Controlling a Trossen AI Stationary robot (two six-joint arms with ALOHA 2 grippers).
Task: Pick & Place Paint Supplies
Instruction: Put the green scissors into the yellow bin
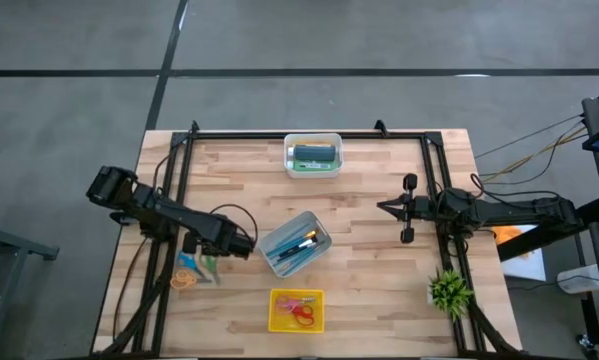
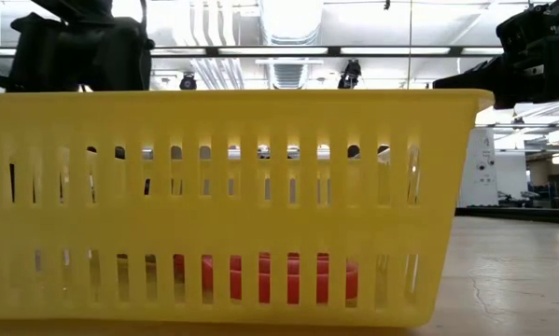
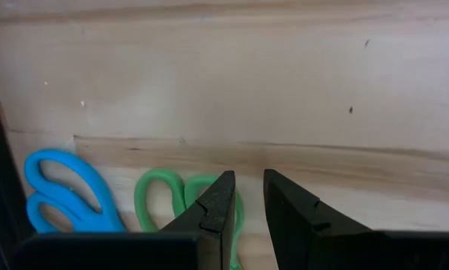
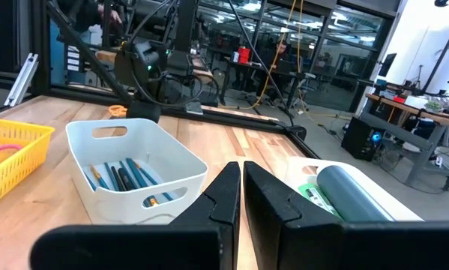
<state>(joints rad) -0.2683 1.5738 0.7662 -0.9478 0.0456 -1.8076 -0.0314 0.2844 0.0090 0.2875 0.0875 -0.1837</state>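
Lab or workshop: ceiling ducts, glass partitions, cluttered workbenches.

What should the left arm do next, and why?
Probably ease forward a little, so its fingers come around the green scissors handle. The left gripper hangs open close to that handle on the wooden table, with nothing between its fingers yet. The right gripper waits shut at the table's right side.

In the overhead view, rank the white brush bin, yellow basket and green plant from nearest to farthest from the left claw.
From the left claw:
1. White brush bin, just beside it, table centre.
2. Yellow basket, near edge.
3. Green plant, far right side.
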